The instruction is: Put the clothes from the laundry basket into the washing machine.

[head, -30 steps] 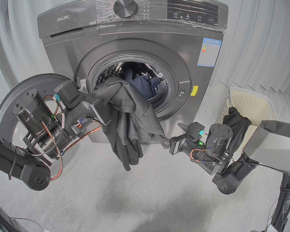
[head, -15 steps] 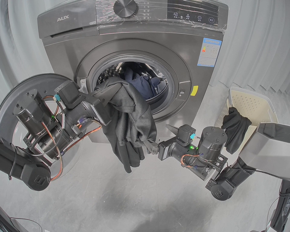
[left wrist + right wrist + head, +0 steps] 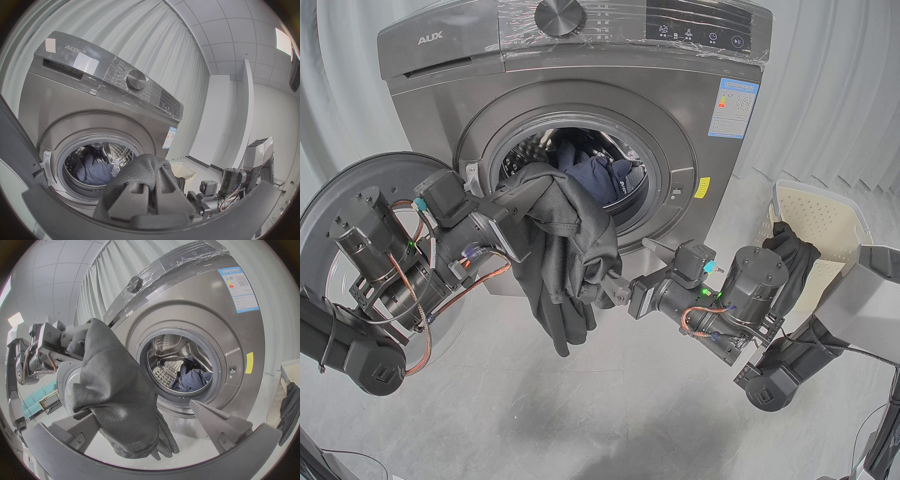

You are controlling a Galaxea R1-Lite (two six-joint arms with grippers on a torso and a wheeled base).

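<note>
A black garment (image 3: 569, 250) hangs in front of the washing machine (image 3: 575, 81), just below its round opening (image 3: 575, 175). My left gripper (image 3: 525, 194) is shut on the garment's top, and the cloth drapes over its fingers (image 3: 172, 193). My right gripper (image 3: 631, 269) is open at the garment's lower right edge; one finger (image 3: 82, 427) is under the cloth, the other finger (image 3: 215, 421) is bare. Navy clothes (image 3: 600, 178) lie inside the drum. Another black garment (image 3: 790, 256) hangs over the rim of the laundry basket (image 3: 819, 219) at the right.
The washer's round door (image 3: 362, 181) stands swung open at the left, behind my left arm. Grey curtains (image 3: 831, 94) hang behind and beside the machine. The grey tiled floor (image 3: 600, 406) lies in front.
My right gripper has moved left and slightly up against the hanging garment, so the cloth's stretched lower right corner has bunched inward. My left gripper has stayed put with the garment.
</note>
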